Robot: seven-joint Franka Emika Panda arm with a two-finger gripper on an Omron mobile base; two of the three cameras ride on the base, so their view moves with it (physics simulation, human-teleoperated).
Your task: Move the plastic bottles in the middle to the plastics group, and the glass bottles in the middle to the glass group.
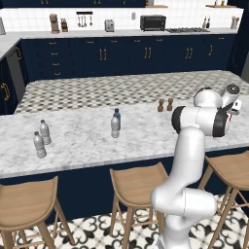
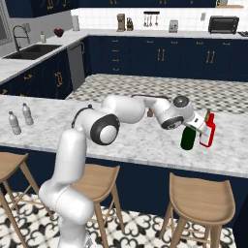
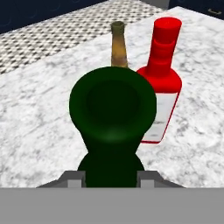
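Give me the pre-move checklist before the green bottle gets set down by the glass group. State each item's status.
1. Gripper shut on the green bottle: ok.
2. Bottle brought over to the red bottle and brown bottle: ok.
3. Green bottle clear of the red bottle's side: cannot tell; they overlap in the hand view.
4. Green bottle's base resting on the counter: cannot tell.
5. Two plastic bottles in the middle moved to the plastics group: not ok.
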